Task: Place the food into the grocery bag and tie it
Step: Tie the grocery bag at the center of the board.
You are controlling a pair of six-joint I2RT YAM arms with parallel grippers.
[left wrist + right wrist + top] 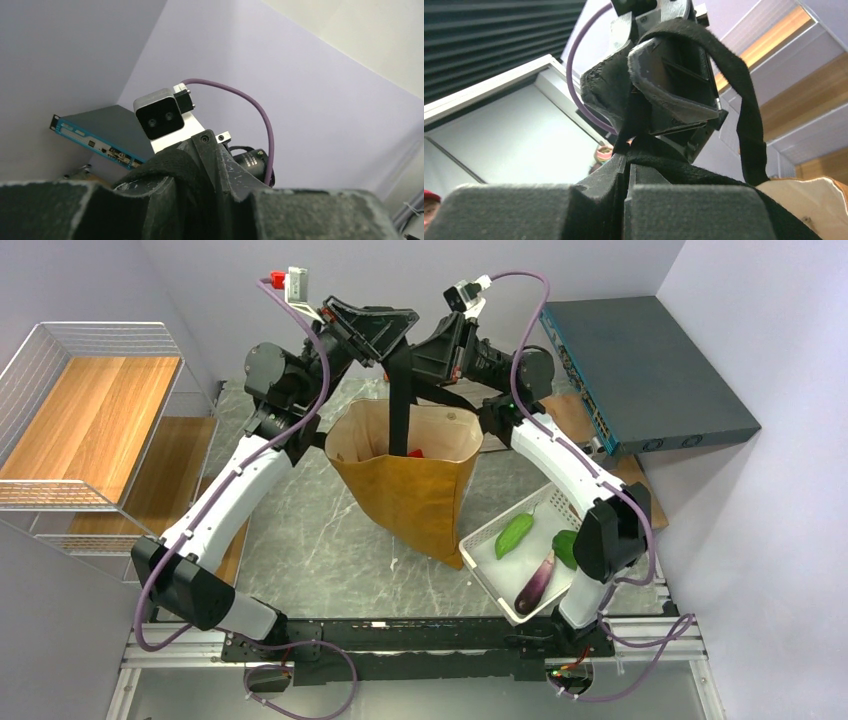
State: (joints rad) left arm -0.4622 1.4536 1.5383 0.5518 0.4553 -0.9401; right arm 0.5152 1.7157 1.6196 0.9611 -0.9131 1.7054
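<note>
We see the bag point(415, 490) sitting open on the middle of the surface point(320, 540), with a red packet point(416, 452) showing inside. Above its mouth, the left end effector point(390, 340) and right end effector point(425, 352) meet, the left one opening and the right one clamped on a taut black strap point(399, 410).

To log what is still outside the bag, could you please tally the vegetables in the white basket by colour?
Green vegetables: 2 (one is partly hidden behind the arm)
Purple eggplant: 1
Total: 3, all lying in the white basket
</note>
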